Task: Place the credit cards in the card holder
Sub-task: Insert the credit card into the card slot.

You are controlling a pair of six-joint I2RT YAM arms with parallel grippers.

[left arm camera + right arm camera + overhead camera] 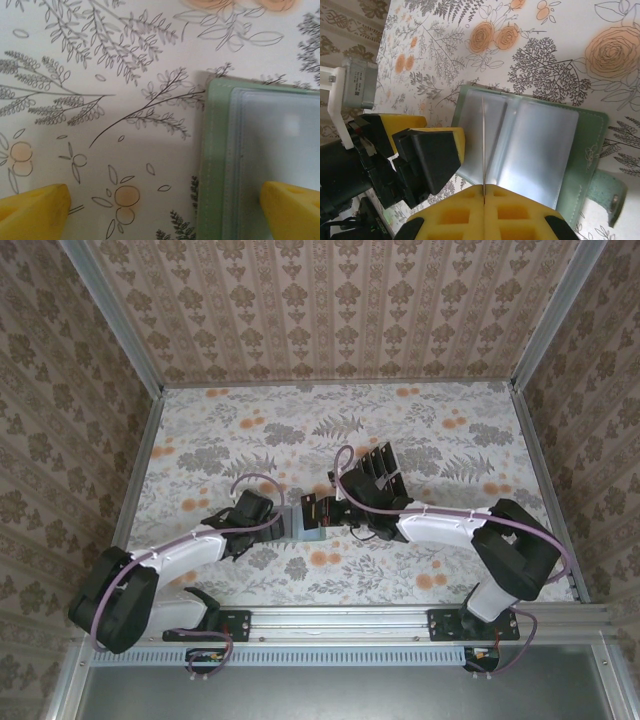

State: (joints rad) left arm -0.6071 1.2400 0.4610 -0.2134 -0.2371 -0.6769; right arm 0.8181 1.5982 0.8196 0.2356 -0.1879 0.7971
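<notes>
The grey-green card holder (590, 150) lies open on the floral table, its clear sleeves facing up, and appears again between the two grippers (308, 531). My right gripper (484, 192) is shut on a thin credit card (483, 135), seen edge-on, which stands upright over the holder's left sleeve. My left gripper (165, 210) is open and straddles the holder's stitched edge (215, 150), one yellow fingertip (292, 210) over the sleeve and the other (30, 212) over bare table. Its fingers (427, 155) sit close beside the held card.
More dark cards stand upright in a rack (378, 466) just behind the right gripper (327, 512). Patterned walls and a metal frame (540, 480) close in the table. The holder's strap (612, 192) sticks out on its far side.
</notes>
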